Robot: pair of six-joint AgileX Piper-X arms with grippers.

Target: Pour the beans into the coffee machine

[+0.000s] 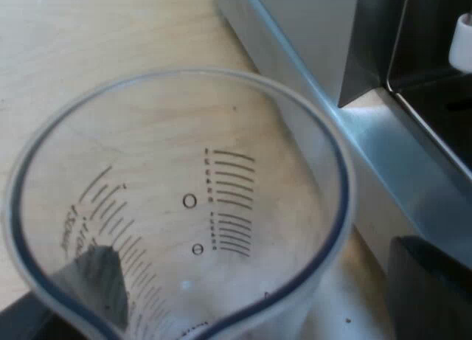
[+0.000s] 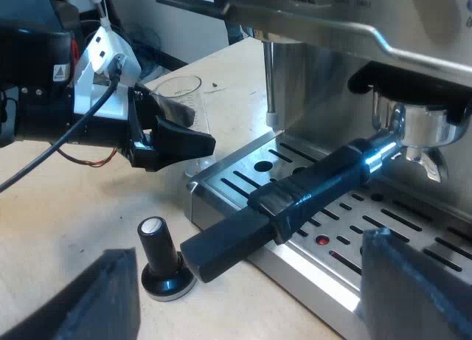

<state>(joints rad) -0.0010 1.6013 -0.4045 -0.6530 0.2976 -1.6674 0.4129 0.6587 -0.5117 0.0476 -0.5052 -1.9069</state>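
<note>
My left gripper (image 1: 221, 307) is open around the clear measuring glass (image 1: 184, 200), which looks empty; through its wall I see wood and printed scale lines. It stands close beside the espresso machine (image 1: 310, 37). From the right wrist view, the left gripper (image 2: 166, 137) is open around the measuring glass (image 2: 179, 89) on the table, near the corner of the drip tray (image 2: 243, 174). My right gripper (image 2: 247, 285) stands open with nothing between its fingers, low in front of the machine (image 2: 310, 15). The metal holder (image 2: 420, 126) is locked into the machine's front, its dark handle (image 2: 295, 196) reaching out toward my right gripper.
A tamper with a black knob (image 2: 157, 255) stands upright on the wooden table (image 2: 59, 207), close to the handle's end and the drip tray's corner. A steam wand (image 2: 271, 82) hangs over the tray.
</note>
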